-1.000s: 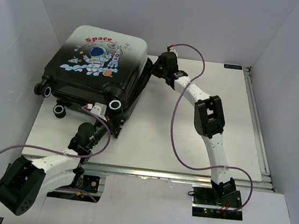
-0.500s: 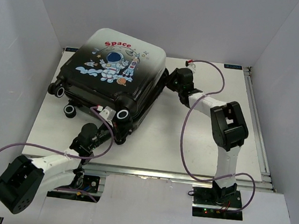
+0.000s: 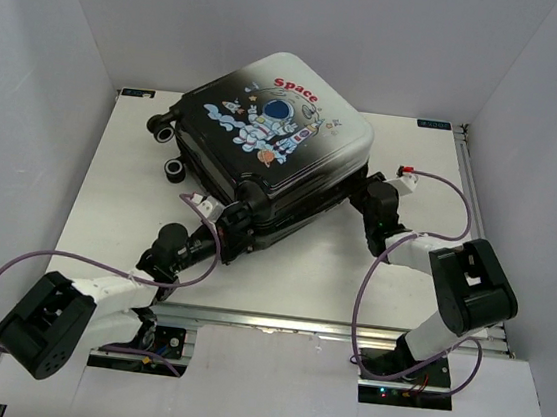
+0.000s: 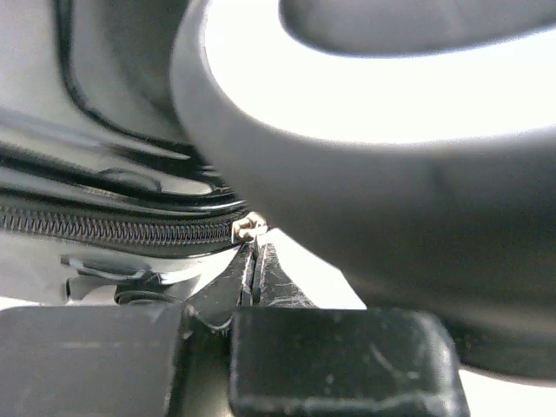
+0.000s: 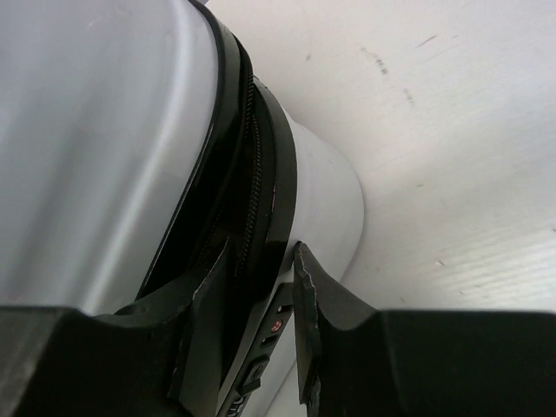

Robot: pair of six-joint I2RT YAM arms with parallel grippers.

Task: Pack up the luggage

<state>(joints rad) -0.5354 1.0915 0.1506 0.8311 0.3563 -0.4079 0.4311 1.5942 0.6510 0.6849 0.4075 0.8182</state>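
Observation:
The luggage (image 3: 274,158) lies shut on the white table, astronaut print up, turned at an angle with its wheels (image 3: 163,132) to the near left. My left gripper (image 3: 219,244) is at its near corner. In the left wrist view that gripper (image 4: 254,258) is shut on the metal zipper pull (image 4: 249,228) at the end of the zipper (image 4: 113,228), under a blurred wheel (image 4: 391,174). My right gripper (image 3: 363,194) is at the case's right side. Its jaws (image 5: 258,265) stand apart astride the black zipper rim (image 5: 261,156), beside the lock (image 5: 274,326).
The table (image 3: 433,176) is walled in by white panels on the left, back and right. A metal rail (image 3: 478,221) runs along its right edge. Purple cables loop from both arms over the near part of the table.
The luggage has swung round and shifted right across the table. My right arm has folded back towards the near right and its jaws have spread. The left gripper stays shut at the corner.

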